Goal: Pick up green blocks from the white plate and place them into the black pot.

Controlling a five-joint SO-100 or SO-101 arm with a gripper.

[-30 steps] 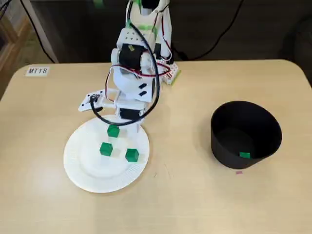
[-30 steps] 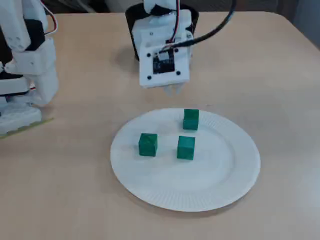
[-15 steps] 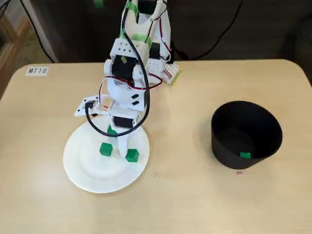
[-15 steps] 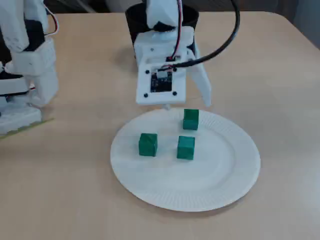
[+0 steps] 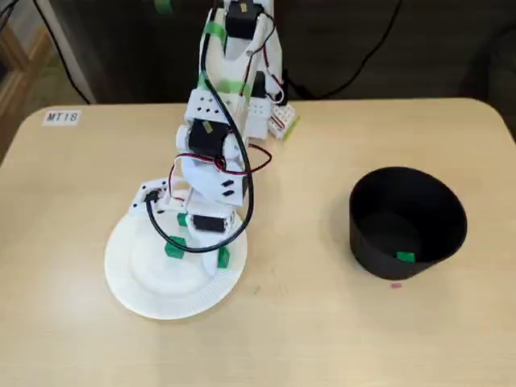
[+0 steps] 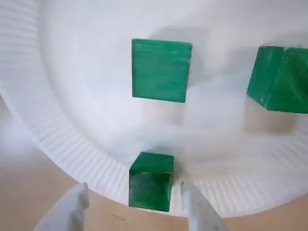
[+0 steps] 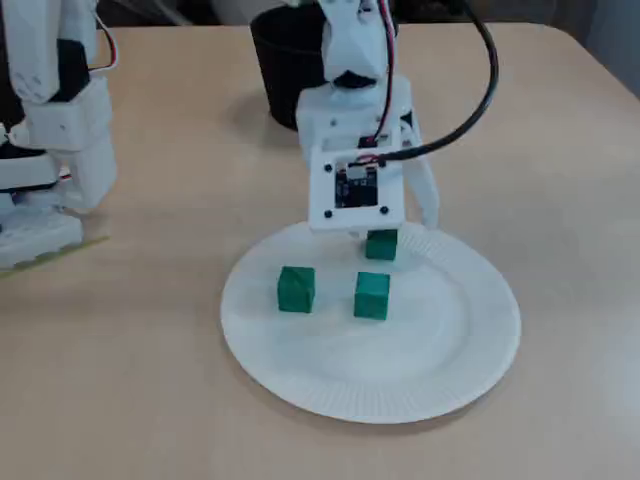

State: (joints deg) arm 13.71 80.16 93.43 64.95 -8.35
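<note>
**Gripper** (image 6: 134, 186): fingers (image 6: 72, 208) spread apart and holding nothing, low over the white plate (image 6: 57, 139).

**Rim block** (image 6: 150, 180): green, resting on the plate's ribbed edge. In the wrist view it lies between the two fingers. The right finger is just beside it and the left finger stands further off.

**Middle block** (image 6: 161, 70) and **right block** (image 6: 279, 79): both green, on the plate's flat part, apart from each other and from the rim block.

**Black pot** (image 5: 379, 258): stands well to the right of the plate in a fixed view, with one potted block (image 5: 405, 256) inside.

**Step in hand (judged):** closing on the rim block.
- Centre the block between the fingers first.
- Lower until the fingers cover its side faces, then close squarely on the flat sides.
- The sloping rim may tip the block, and the light plate may slide if a fingertip presses on it.

**Room:** both neighbouring blocks appear clear of the closing fingers. The counter (image 5: 322, 339) between plate and pot is open. The lift should clear the pot's wall before crossing over.
</note>
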